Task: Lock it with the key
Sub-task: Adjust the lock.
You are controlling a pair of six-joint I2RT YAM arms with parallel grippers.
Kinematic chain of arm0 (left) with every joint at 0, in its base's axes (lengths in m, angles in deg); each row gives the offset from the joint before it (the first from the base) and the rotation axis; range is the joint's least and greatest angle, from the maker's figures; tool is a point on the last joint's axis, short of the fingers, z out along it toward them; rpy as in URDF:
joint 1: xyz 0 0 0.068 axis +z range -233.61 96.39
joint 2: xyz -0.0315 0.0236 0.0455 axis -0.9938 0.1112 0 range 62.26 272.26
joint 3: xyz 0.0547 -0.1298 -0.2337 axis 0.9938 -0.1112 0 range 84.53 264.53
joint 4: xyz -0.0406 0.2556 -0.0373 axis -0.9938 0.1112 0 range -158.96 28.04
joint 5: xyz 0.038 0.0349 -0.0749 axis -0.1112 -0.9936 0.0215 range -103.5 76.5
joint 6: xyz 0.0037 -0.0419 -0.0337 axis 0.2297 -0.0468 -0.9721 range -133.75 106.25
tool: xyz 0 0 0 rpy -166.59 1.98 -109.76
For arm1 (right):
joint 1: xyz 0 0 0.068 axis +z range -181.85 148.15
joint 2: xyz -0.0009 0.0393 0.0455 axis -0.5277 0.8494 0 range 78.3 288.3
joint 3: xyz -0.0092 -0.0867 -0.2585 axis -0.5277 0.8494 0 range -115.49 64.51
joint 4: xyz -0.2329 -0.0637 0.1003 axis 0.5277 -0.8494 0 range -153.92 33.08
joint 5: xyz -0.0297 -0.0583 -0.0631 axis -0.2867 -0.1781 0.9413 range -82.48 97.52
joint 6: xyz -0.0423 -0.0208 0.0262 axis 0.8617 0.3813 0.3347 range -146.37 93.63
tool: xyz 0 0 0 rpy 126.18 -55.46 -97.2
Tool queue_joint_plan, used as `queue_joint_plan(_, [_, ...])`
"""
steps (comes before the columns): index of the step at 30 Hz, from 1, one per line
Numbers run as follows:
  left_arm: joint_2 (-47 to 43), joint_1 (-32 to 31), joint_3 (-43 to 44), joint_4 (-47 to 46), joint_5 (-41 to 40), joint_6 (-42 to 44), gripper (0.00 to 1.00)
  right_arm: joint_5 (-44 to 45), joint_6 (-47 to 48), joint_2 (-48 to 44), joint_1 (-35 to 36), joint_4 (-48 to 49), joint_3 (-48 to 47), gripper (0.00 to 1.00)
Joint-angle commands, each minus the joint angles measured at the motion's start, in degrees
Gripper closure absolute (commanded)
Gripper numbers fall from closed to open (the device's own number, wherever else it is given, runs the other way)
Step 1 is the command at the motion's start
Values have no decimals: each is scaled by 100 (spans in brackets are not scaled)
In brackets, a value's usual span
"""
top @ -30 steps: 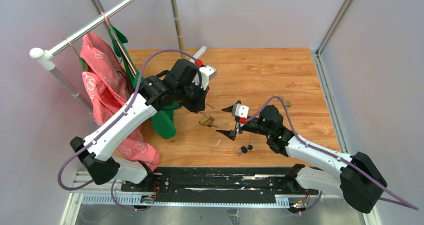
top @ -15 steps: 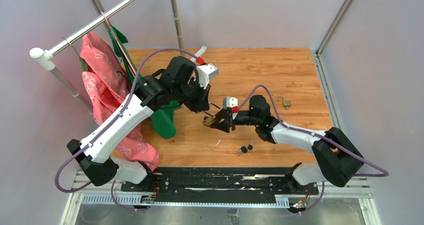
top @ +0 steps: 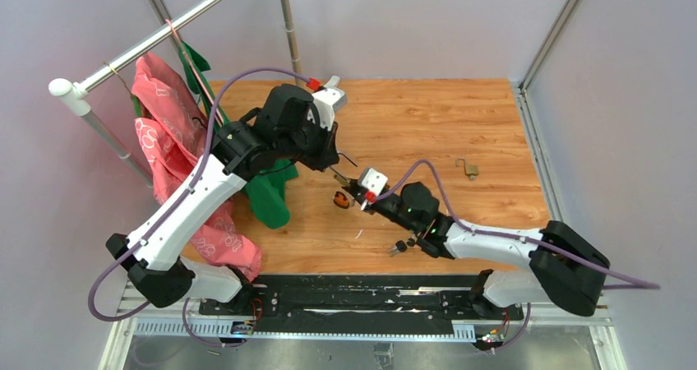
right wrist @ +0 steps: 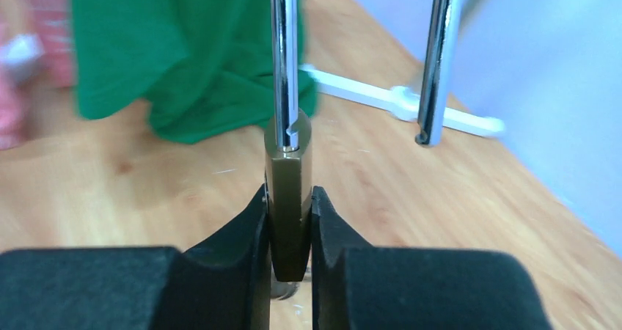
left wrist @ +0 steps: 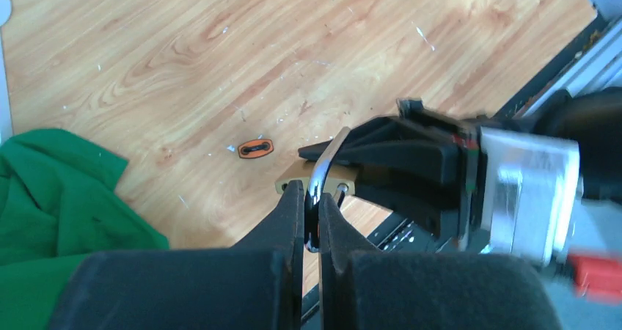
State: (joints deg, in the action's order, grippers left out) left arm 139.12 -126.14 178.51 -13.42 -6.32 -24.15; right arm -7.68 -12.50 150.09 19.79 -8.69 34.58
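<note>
Both arms angled inward above the wooden table [top: 427, 123]. The left gripper [left wrist: 312, 198] pinched the curved steel shackle [left wrist: 321, 169] of the padlock [right wrist: 287, 172]; the right gripper [right wrist: 290, 224] clamped its boxy brass body.

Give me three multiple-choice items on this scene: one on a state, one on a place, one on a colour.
1. The right gripper is:
A. wide open
B. shut on the padlock
C. shut on nothing

2. The keys lie:
A. on the table, close by the right arm
B. in a bowl
C. in the padlock

3. The cloth lying on the table by the left arm is:
A. green
B. blue
C. yellow

Answers:
1. B, since the right wrist view shows the brass body pinched from both sides.
2. A, since the top view shows them on the bare wood next to the arm.
3. A, since both the top and left wrist views show green fabric.
</note>
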Motion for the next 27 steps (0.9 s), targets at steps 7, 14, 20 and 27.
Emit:
queue_joint_plan(7, [297,350,478,-17,-699,-159,100,4883,2269,775,2182,1290,-158,45])
queue_joint_plan(14, [50,342,26,-39,-573,416,100,2473,658,-1160,2029,-1178,234,19])
queue_joint_plan(20, [-38,341,99,-34,683,1806,100,-2050,-287,-2687,-133,-3448,4,18])
queue_joint_plan(27, [-200,275,265,587,1898,3065,100,-3185,28,-2598,-1744,-3418,-578,20])
